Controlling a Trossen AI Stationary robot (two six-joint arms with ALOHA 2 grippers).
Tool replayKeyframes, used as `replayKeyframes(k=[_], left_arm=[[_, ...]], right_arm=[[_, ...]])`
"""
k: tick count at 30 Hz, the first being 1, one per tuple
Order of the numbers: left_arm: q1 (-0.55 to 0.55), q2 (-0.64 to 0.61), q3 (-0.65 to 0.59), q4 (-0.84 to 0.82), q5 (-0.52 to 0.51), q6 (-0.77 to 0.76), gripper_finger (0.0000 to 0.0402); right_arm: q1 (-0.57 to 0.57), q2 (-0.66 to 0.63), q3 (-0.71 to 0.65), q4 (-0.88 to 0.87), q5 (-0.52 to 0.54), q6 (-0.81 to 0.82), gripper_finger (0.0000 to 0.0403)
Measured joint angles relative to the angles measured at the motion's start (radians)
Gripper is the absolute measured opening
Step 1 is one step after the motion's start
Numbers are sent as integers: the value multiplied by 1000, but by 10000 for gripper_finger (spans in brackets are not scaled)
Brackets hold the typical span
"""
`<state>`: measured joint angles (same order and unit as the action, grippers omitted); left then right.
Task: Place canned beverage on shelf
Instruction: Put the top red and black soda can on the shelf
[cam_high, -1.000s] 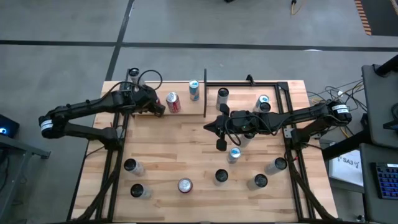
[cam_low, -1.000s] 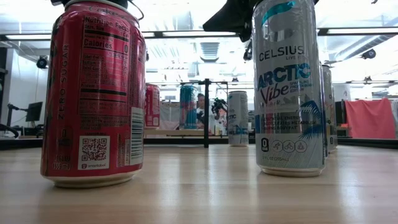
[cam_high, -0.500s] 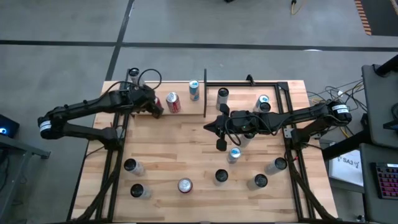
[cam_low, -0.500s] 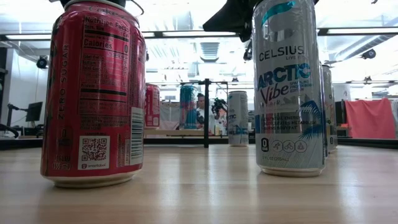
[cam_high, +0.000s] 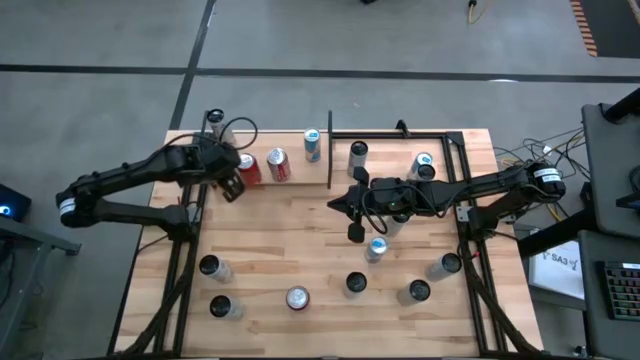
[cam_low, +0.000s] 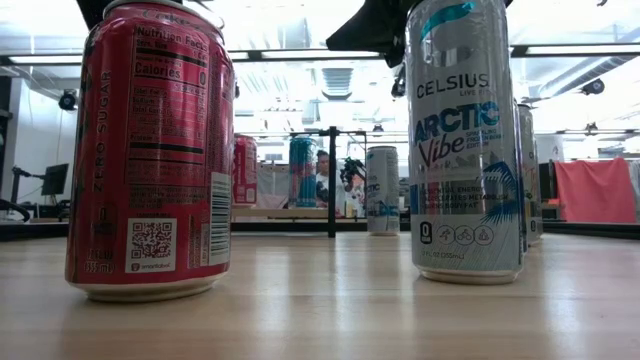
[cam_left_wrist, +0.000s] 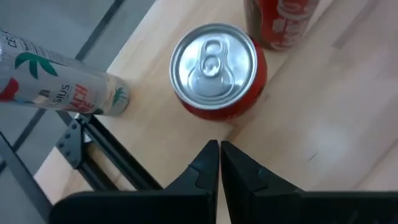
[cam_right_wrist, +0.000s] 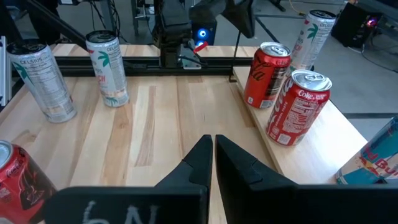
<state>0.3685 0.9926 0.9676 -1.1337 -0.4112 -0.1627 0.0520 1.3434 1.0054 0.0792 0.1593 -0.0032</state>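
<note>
The left pincer (cam_high: 233, 189) was clenched and empty, hovering just beside a red cola can (cam_high: 248, 169) standing on the shelf (cam_high: 290, 182). The right pincer (cam_high: 336, 202) was clenched on nothing too, above mid-desk (cam_high: 300, 250), near a Celsius can (cam_high: 377, 249)

Fig.: L gripper (cam_high: 232, 187) closed, arm extended inward; R gripper (cam_high: 335, 203) closed, arm stretched across the centre.
</note>
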Motion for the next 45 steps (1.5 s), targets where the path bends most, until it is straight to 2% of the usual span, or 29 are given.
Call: replayKeyframes(k=[5, 13, 23, 35, 40, 45], left_arm=[[2, -9, -10, 17, -41, 20, 0], [8, 15, -67, 101, -43, 35, 0], [8, 27, -68, 173, -43, 3, 0], [7, 2, -61, 186, -44, 19, 0], [9, -8, -61, 204, -107, 64, 0], [8, 8, -61, 285, -25, 109, 0]], right_arm=[[0, 0, 0, 0, 0, -10, 11], [0, 0, 0, 0, 0, -9, 11], [0, 0, 0, 0, 0, -5, 11], [0, 0, 0, -1, 0, 5, 11], [0, 0, 0, -1, 0, 3, 11], [0, 0, 0, -1, 0, 3, 11]])
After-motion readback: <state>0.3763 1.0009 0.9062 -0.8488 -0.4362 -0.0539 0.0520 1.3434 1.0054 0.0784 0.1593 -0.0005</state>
